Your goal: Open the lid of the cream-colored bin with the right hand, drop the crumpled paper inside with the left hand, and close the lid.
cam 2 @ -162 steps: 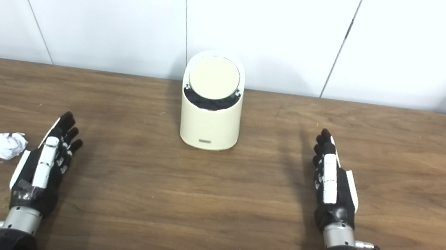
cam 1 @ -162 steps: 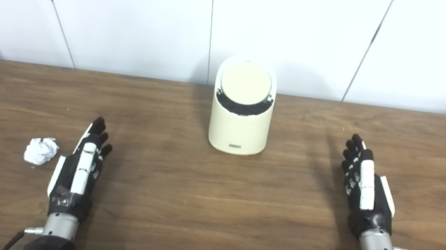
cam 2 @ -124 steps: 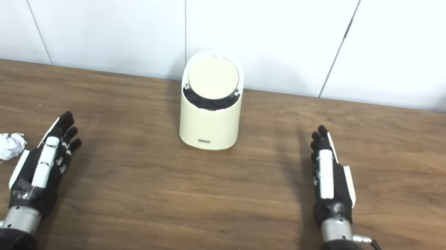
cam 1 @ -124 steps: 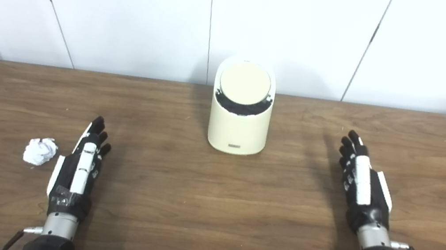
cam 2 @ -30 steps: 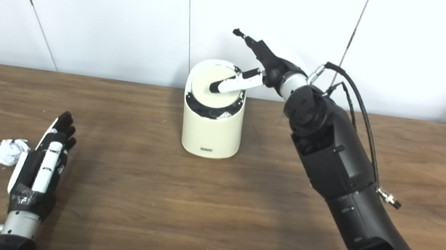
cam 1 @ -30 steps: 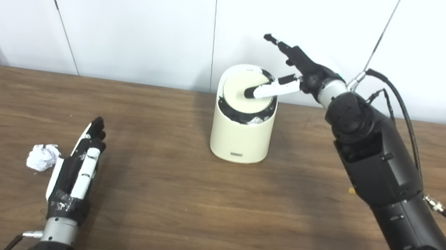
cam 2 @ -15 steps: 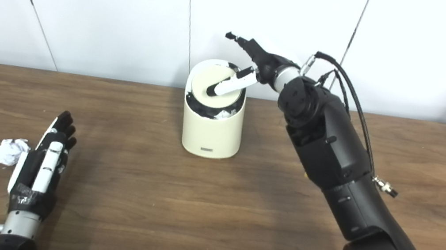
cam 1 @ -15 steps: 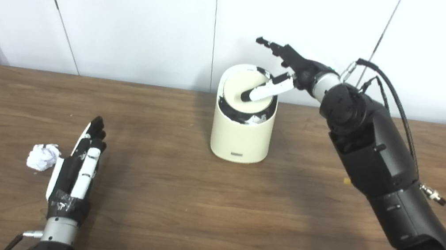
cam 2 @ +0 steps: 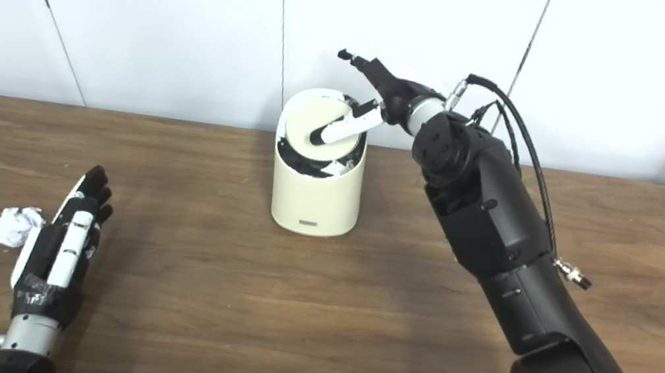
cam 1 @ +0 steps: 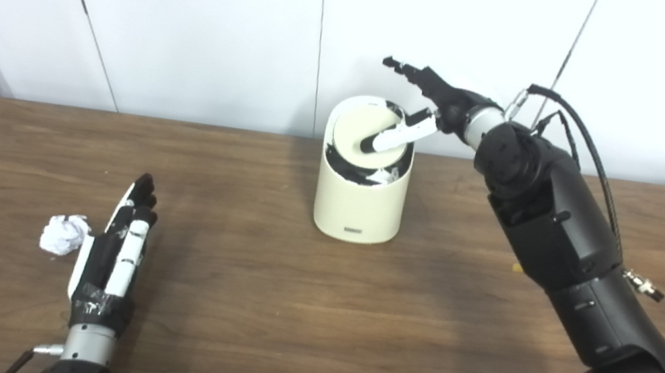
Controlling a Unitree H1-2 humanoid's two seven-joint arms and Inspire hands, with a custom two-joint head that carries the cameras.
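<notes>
I see the cream-colored bin [cam 1: 360, 197] standing upright near the table's [cam 1: 312, 317] far edge, its round lid [cam 1: 361, 139] tilted inward, exposing dark lining and white scraps at the front rim. My right hand [cam 1: 426, 107] is spread above the bin; one white finger [cam 1: 395, 138] presses the lid's face, the others extend clear and grip nothing. My left hand [cam 1: 117, 249] rests flat, fingers straight, empty, just beside the crumpled paper [cam 1: 61, 233] at near left.
</notes>
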